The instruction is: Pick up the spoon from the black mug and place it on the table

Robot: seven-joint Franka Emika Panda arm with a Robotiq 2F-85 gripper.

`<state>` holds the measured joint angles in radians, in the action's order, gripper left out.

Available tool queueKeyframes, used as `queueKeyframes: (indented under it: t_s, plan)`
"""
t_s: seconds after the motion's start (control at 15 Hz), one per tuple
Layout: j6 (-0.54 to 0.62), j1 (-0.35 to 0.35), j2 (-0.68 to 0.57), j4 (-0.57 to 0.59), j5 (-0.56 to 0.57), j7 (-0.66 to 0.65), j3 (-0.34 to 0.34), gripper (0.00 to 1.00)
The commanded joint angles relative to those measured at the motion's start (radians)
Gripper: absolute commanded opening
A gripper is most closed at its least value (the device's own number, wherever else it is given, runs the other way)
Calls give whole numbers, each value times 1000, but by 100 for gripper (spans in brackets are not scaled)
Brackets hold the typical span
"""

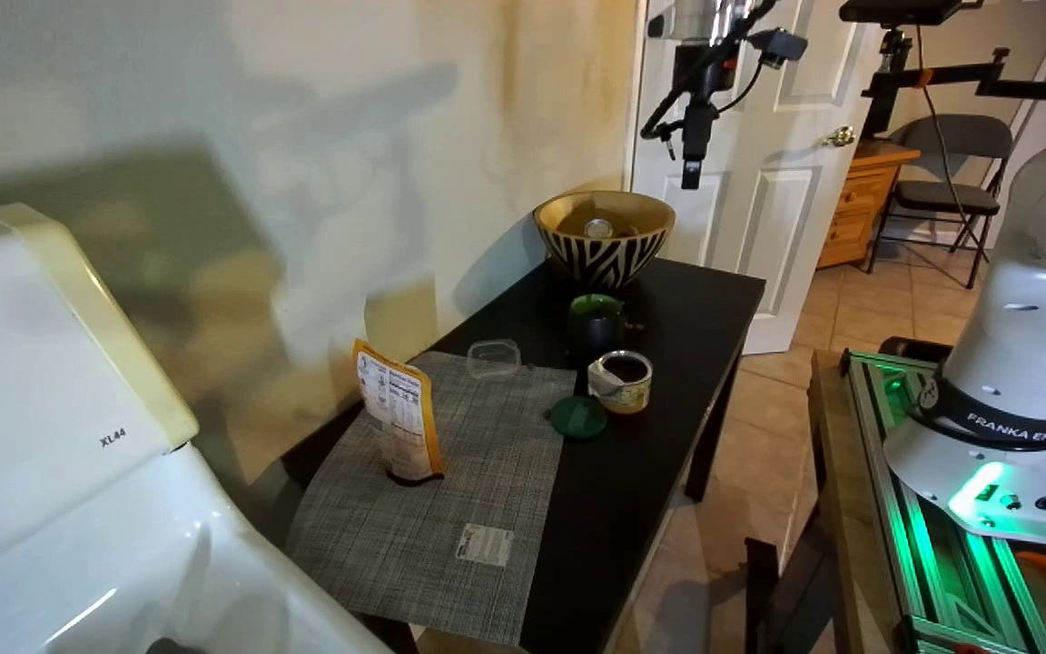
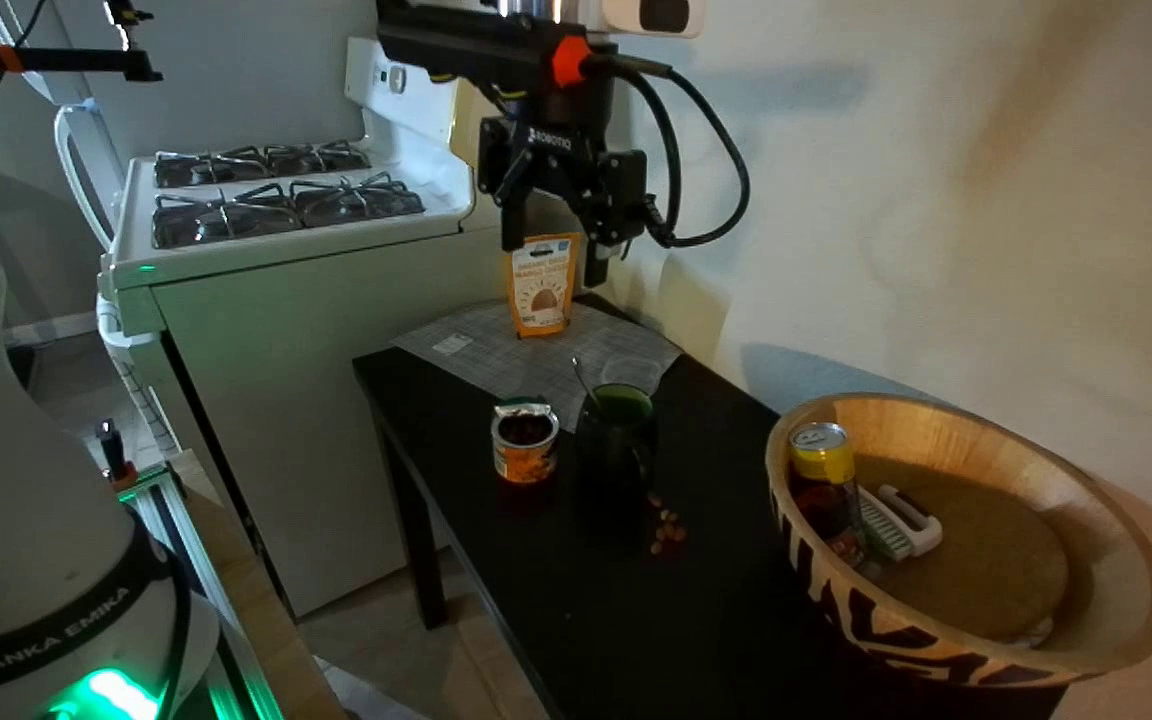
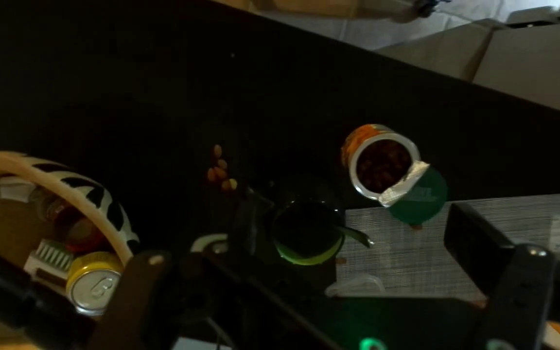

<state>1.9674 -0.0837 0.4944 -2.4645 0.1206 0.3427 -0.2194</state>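
Observation:
A black mug with a green inside stands upright on the black table and shows in both exterior views. A metal spoon leans in the mug, its handle sticking out above the rim. In the wrist view the spoon handle points over the mat side of the mug. The table is partly covered by a grey woven mat. My gripper is open and empty, high above the table. In the wrist view its fingers are wide apart, with the spoon handle seen between them.
An opened can stands beside the mug, with a green lid by it. A clear container and an upright pouch are on the mat. A large bowl stands at one table end. Loose nuts lie by the mug.

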Motion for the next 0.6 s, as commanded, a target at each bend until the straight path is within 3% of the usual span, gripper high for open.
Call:
queueKeyframes:
  t_s: [0.0, 0.07, 0.2, 0.53]
  plan:
    - [213, -26, -97, -49, 158, -101, 84, 100]
    - [268, -26, -127, -56, 202, -119, 102, 100]
    - [221, -12, -113, -41, 149, -80, 83, 100]
    - [232, -9, -156, -30, 157, -79, 97, 100]
